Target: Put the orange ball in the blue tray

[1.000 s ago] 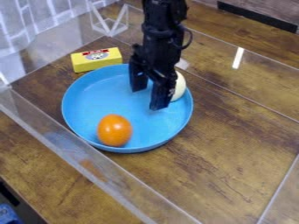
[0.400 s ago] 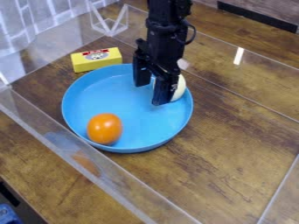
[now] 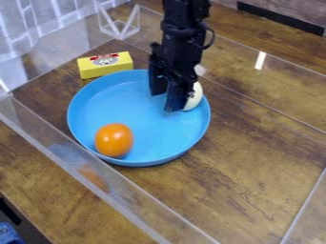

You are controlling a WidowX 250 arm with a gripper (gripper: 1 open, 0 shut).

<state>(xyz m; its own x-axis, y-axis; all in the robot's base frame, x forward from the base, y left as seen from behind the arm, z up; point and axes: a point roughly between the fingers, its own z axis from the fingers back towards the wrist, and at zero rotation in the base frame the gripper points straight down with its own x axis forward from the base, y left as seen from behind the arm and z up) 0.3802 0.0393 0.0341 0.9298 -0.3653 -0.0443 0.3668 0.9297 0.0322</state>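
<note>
The orange ball [image 3: 114,140] lies inside the blue tray [image 3: 155,135], near its front-left rim. My black gripper [image 3: 166,98] points straight down over the tray's far right side, well apart from the ball. Its fingers stand close together right beside a cream egg-shaped object [image 3: 193,96] and partly cover it. I cannot make out whether the fingers touch or pinch the egg.
A yellow rectangular block [image 3: 106,64] lies on the wooden table behind the tray's left side. A clear panel runs along the table's left and front edges. Bare wood lies to the right of the tray.
The orange ball has rolled a little to the left inside the tray. The gripper's fingers have drawn closer together beside the egg.
</note>
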